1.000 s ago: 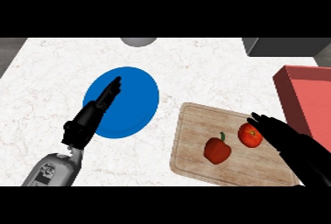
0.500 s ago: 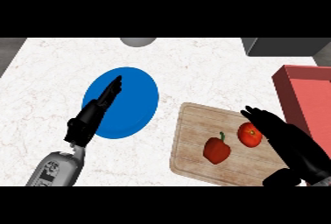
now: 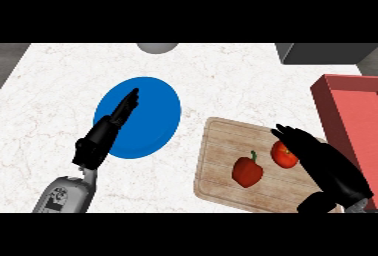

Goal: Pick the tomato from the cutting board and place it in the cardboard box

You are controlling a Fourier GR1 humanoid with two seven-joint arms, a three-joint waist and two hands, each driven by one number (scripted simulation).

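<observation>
Hovering over the tomato (image 3: 283,154), which sits on the cutting board (image 3: 221,165) just under its fingertips, the right hand (image 3: 325,162) looks open and empty — it should settle squarely round the fruit, avoiding the red pepper (image 3: 248,171) just beyond — then close.

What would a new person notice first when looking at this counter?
Probably the bright blue plate at the centre left, with the open left hand resting over it. Next, the wooden cutting board at the lower right, carrying a tomato and a red bell pepper, with the open right hand at the tomato.
</observation>
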